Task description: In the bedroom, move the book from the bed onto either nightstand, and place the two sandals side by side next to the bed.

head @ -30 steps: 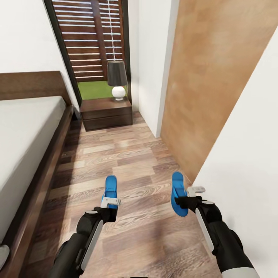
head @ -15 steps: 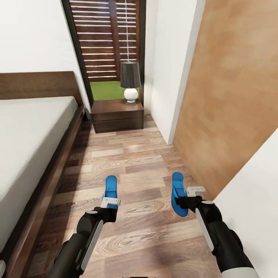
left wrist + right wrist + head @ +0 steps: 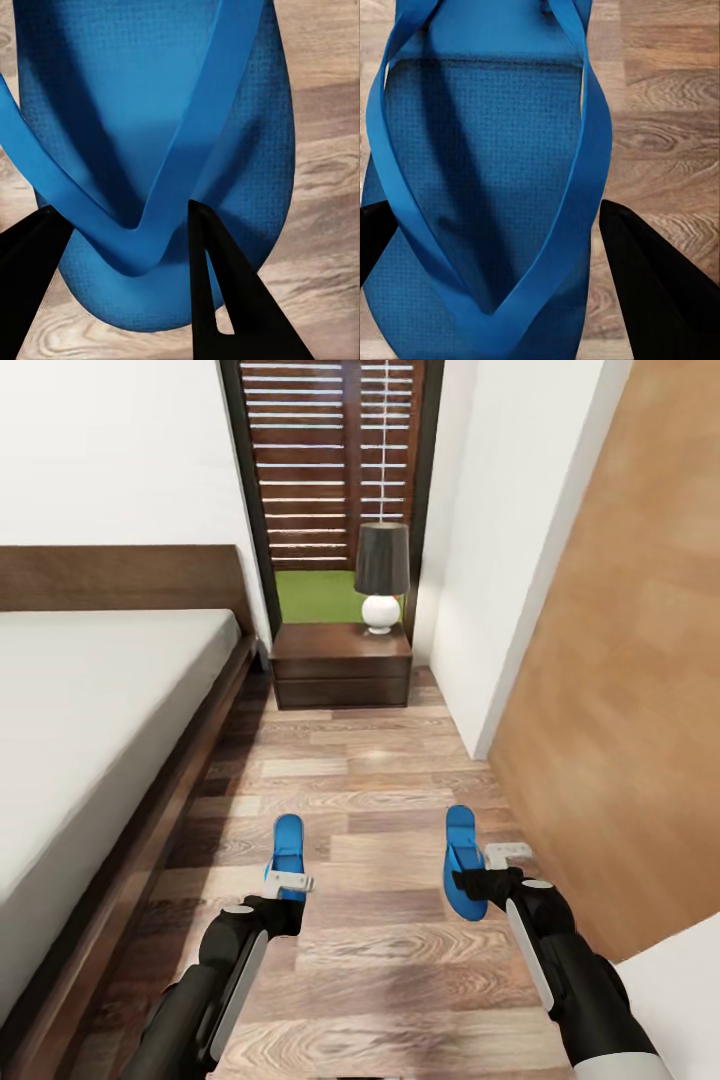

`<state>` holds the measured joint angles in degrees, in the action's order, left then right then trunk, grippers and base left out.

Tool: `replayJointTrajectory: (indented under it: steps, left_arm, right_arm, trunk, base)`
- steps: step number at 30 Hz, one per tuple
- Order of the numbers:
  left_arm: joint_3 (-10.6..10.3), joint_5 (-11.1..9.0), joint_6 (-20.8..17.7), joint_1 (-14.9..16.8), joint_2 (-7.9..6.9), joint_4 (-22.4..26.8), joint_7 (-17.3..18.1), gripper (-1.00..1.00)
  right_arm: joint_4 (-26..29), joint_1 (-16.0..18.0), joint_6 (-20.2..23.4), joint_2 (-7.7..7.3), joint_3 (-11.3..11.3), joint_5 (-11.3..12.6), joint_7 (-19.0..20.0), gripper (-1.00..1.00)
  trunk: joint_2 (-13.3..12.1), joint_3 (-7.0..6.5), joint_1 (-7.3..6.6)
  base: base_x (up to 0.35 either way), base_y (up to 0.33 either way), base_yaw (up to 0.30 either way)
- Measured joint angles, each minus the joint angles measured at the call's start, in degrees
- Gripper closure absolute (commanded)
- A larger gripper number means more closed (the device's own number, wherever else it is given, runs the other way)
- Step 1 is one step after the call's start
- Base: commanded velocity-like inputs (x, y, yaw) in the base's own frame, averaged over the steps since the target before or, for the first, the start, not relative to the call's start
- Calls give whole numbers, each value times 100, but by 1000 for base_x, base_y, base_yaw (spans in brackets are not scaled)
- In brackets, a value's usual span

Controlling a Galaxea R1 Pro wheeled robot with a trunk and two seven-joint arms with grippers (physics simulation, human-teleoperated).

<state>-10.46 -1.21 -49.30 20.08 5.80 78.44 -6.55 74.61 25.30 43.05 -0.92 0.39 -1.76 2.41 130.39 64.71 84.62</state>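
Left tool clamped on the left sandal, black fingers either side of the strap junction near the sole's rounded end; sandal held above the floor, sole long axis toward 12 o'clock in the head view. Right tool gripping the right sandal, dark fingers flanking the sole where the two straps meet; this sandal held about flat, also pointing toward 12 o'clock. Sandals well apart, level with each other, left one at 7 o'clock of frame centre, right one at 5 o'clock. Black arms with white panels rising from the lower edge toward each tool.

Wood-plank floor beneath both sandals. Bed at 9 o'clock, grey mattress on a dark frame, side rail running toward the headboard at 10 o'clock. No book visible on the part of the mattress in view. Nightstand at 12 o'clock, beside the bed's head end, against the wall. Lamp with dark shade and white round base on its top, toward the right side. Slatted wooden blind in a black-framed window behind it. White wall at 1 o'clock, brown door at 3 o'clock.
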Motion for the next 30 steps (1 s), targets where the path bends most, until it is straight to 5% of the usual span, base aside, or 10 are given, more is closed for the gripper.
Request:
replayJointTrajectory:
  steps: [22, 30]
  left_arm:
    - [-1, 1, 0, 0, 2, 0, 1, 100]
    - [-10, -19, 5, 1, 9, -14, -4, 100]
  right_arm:
    - [28, 0, 0, 0, 0, 0, 0, 100]
    - [-59, -1, -12, -4, -6, 10, 16, 100]
  trunk:
    - [0, 0, 0]
    - [0, 0, 0]
  base:
    - [332, -152, 268]
    - [331, -152, 74]
